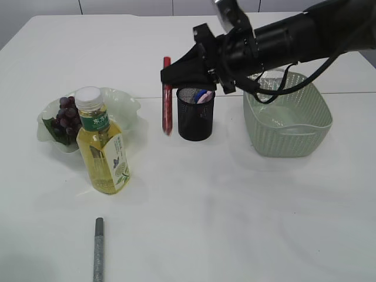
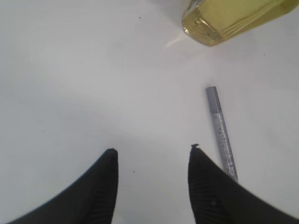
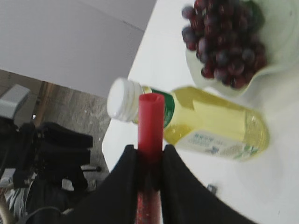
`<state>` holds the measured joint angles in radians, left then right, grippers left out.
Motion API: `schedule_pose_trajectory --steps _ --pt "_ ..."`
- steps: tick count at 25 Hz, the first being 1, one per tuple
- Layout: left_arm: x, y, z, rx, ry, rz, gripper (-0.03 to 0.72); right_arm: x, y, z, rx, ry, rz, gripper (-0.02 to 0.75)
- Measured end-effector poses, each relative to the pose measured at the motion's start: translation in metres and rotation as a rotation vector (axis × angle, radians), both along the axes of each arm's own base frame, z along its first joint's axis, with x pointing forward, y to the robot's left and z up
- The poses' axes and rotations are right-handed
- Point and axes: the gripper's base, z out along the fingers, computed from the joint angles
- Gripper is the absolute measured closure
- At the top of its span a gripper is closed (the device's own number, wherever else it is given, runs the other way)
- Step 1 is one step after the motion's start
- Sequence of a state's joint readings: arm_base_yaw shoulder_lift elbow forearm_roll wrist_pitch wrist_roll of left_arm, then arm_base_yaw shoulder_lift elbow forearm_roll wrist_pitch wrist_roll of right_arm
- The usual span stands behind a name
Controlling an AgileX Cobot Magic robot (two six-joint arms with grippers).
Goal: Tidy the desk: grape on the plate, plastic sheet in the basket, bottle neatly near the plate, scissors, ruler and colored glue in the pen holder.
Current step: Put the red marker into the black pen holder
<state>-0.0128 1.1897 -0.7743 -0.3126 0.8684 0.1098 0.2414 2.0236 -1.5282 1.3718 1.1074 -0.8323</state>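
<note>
My right gripper [image 1: 169,77] [image 3: 149,151] is shut on a red glitter glue tube [image 1: 167,97] [image 3: 151,116], held upright just left of the black mesh pen holder [image 1: 195,117]. Blue and pink tips [image 1: 202,96] poke out of the holder. The grapes [image 1: 67,117] [image 3: 224,37] lie on the pale green plate [image 1: 120,103] [image 3: 280,42]. The yellow bottle [image 1: 103,147] [image 3: 210,123] stands in front of the plate. My left gripper [image 2: 153,154] is open over bare table, left of a silver glue tube [image 1: 98,249] [image 2: 222,133]. Ruler and plastic sheet are out of view.
A green basket [image 1: 288,120] stands right of the pen holder, under my right arm. The bottle's base [image 2: 229,18] shows at the top of the left wrist view. White table stretches across the front and right.
</note>
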Motion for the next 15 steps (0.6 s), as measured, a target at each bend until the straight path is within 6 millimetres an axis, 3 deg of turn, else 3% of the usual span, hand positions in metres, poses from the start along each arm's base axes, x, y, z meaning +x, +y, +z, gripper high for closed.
schedule_pose_trajectory --steps 8,15 --pt "-0.002 0.0 -0.001 -0.002 0.026 -0.008 0.327 0.034 -0.051 0.028 0.055 -0.359 -0.13 0.663" --pt "-0.002 -0.002 0.0 -0.019 0.028 -0.003 0.327 0.06 -0.059 0.041 -0.006 -0.633 -0.19 0.665"
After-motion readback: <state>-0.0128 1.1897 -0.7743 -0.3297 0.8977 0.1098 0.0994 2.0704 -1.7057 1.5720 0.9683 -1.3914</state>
